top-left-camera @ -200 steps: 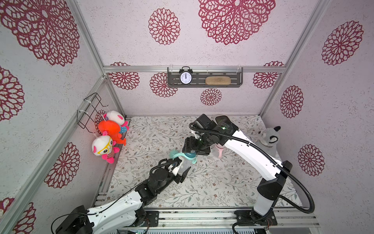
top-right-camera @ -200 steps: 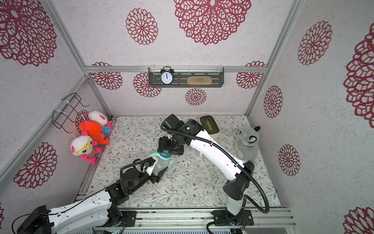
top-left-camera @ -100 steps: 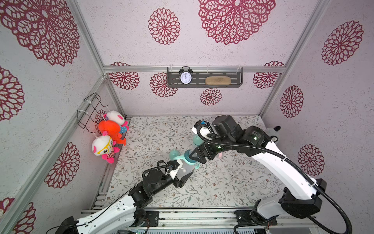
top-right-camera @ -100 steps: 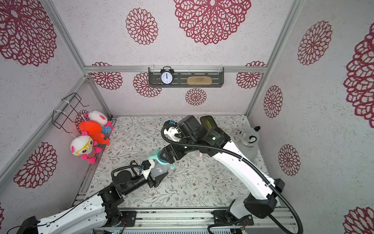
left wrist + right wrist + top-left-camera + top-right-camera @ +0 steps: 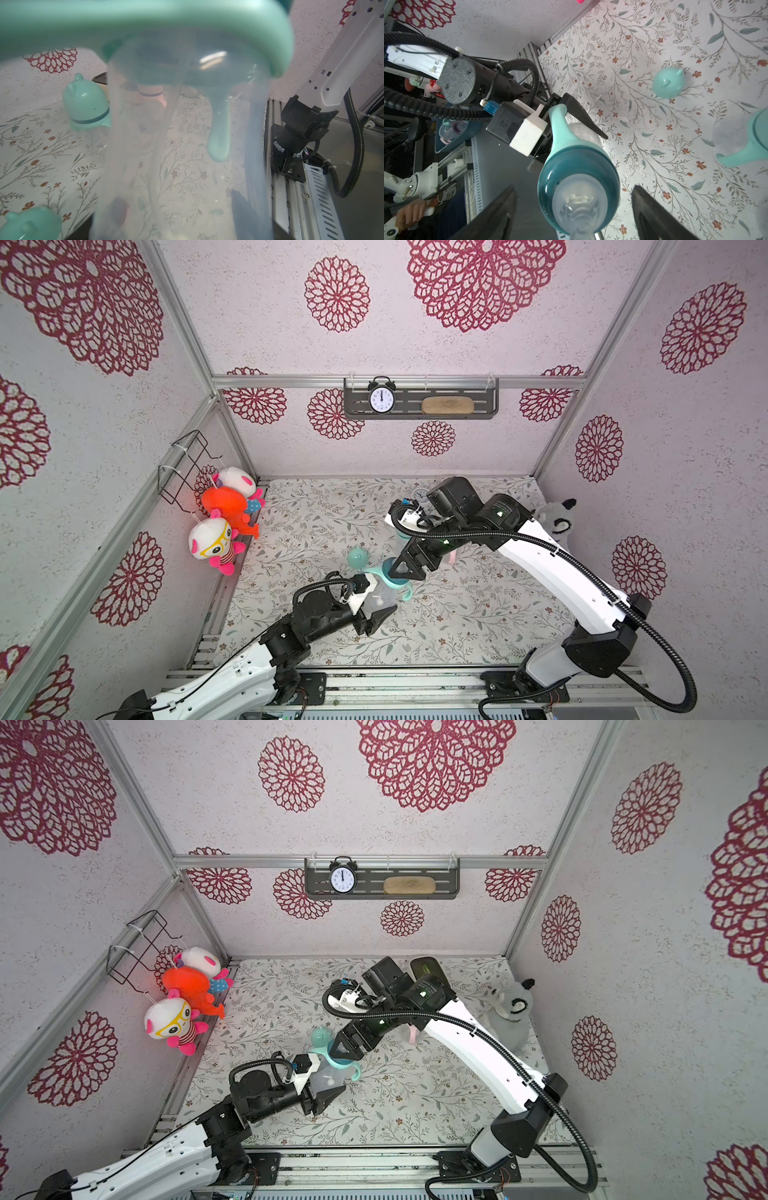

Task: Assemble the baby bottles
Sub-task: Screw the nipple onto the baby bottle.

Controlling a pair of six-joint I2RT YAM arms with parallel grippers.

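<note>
The left gripper [image 5: 379, 600] clamps the clear bottle [image 5: 581, 135]. The right gripper [image 5: 575, 209], open around its teal collar [image 5: 571, 166], should close squarely before twisting.

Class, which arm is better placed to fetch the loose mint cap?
Right. The right gripper is open and free near the cap; the left gripper is shut on the bottle.

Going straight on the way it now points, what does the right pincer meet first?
Probably the teal collar of the bottle in the left pincer; it lies between the open jaws.
</note>
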